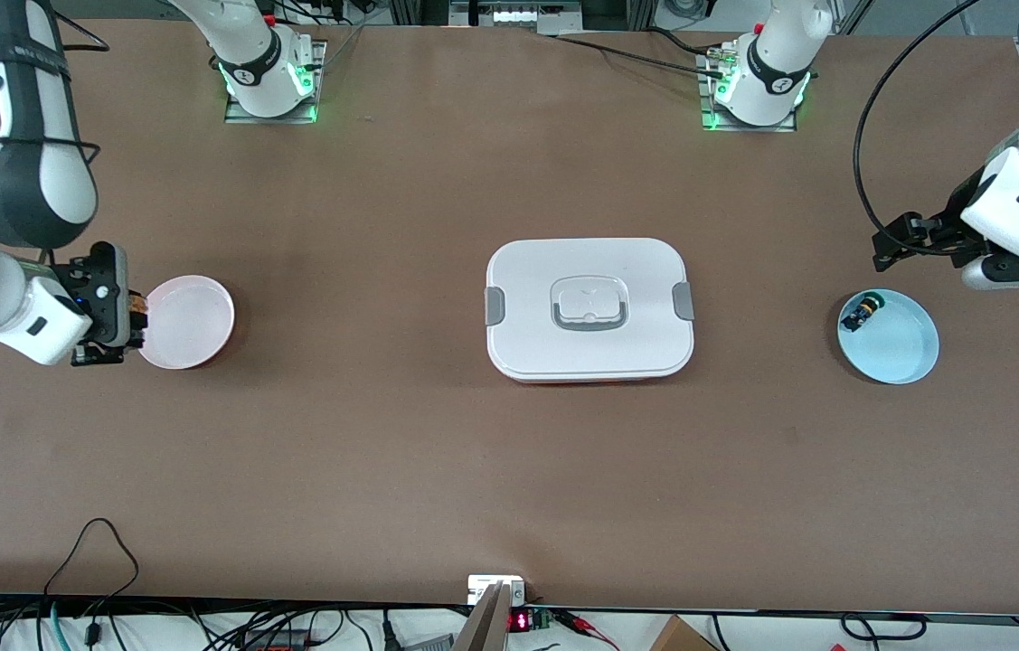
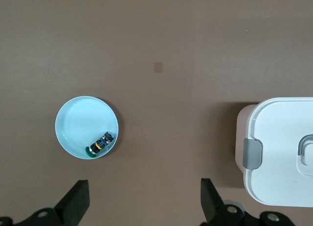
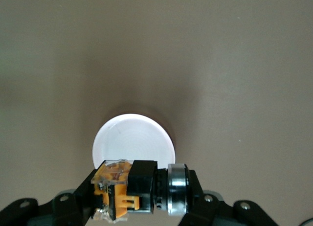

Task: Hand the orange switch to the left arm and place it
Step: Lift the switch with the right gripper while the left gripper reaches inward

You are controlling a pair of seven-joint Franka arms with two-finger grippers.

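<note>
**Orange switch held over pink plate; box stands between the arms**

I record the brown table (image 1: 437, 470) first, then the large white rounded-rectangular lidded box (image 1: 589, 309) with grey side clips at its centre, squarely between the two plates. No brand, label or legible writing shows on the box, plates or switch.

The right gripper (image 1: 116, 312) is at the right arm's end of the table, over the edge of the round pale pink plate (image 1: 187, 322). Its jaws are clamped on the orange switch (image 3: 128, 189), a small black-bodied push-button with orange fittings and a silver ring. The switch lies crosswise between the jaws, long axis level.

The left gripper (image 1: 902, 242) hangs with fingers (image 2: 77, 202) spread wide and empty, near the round light blue plate (image 1: 889, 336). That plate holds a small black switch with a green tip (image 2: 100, 143).

In my judgement the handover hinges on the box: it sits directly on the line between the grippers.
</note>
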